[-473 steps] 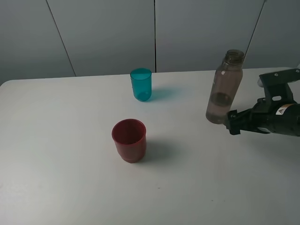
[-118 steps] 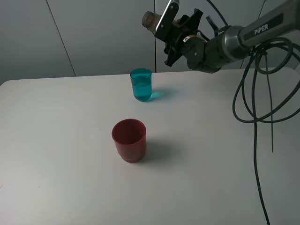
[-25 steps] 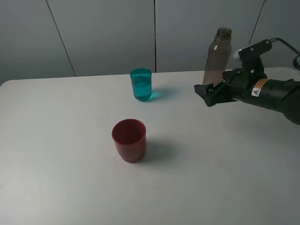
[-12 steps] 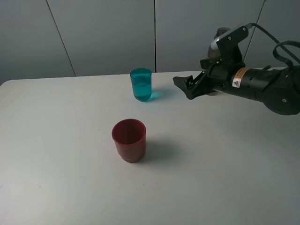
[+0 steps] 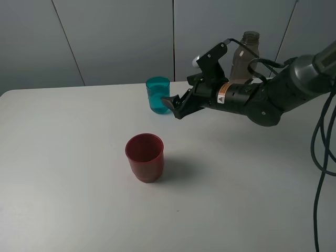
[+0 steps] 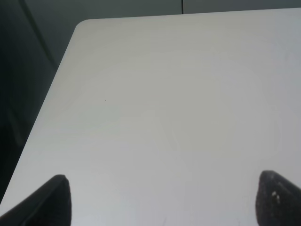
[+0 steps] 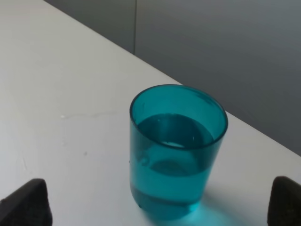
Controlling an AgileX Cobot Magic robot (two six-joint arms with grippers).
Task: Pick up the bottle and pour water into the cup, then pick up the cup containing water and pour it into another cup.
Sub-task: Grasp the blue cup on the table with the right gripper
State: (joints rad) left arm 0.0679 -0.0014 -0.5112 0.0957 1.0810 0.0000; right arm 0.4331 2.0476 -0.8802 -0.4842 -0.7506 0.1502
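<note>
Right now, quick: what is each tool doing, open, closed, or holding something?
Left tool: open, holding nothing.
Right tool: open, holding nothing, pointed at the teal cup.

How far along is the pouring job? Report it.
Done: teal cup holds water; bottle stands upright on the table. In hand: right arm's open fingers point at that cup, nothing gripped. Left: lift it, pour into red cup.
</note>
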